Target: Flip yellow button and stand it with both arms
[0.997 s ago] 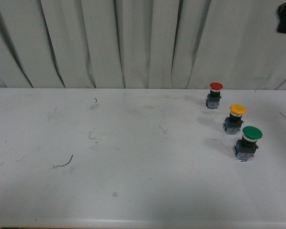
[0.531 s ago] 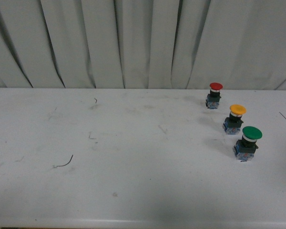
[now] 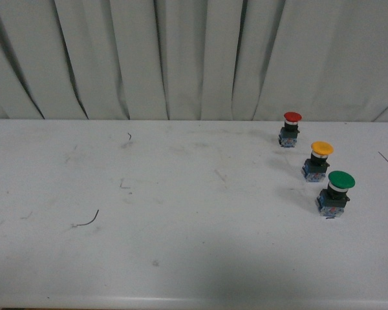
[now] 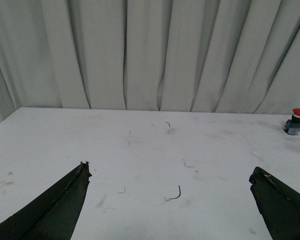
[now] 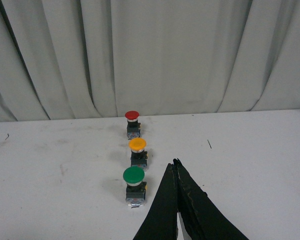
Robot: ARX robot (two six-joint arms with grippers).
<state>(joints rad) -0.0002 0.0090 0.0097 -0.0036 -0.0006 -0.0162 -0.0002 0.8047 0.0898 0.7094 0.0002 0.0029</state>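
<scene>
— What is seen at the left of the front view?

— A white worktop (image 3: 181,258) is spread before a pleated grey curtain (image 3: 181,58). A thin dark wire scrap (image 3: 88,221) is seen at the lower left, with scuff marks nearby.

— And toward the right?

— Three buttons are lined up in a diagonal row at the right of the frame. The red button (image 3: 290,128) is placed farthest back, the yellow button (image 3: 319,159) is found in the middle, standing upright on its base with the cap on top, and the green button (image 3: 335,192) is set nearest. All three are kept slightly apart. No arm is seen in this view.

— How is the left end effector (image 4: 170,200) held?

— It is released: its fingers (image 4: 55,205) are spread wide at the lower corners of the left wrist view, above bare worktop, and nothing is held between them.

— And the right end effector (image 5: 176,165)?

— It is clenched, the dark fingertips (image 5: 169,172) being pressed together with nothing gripped. It is shown at the bottom centre of the right wrist view, just right of the green button and apart from the yellow one.
</scene>
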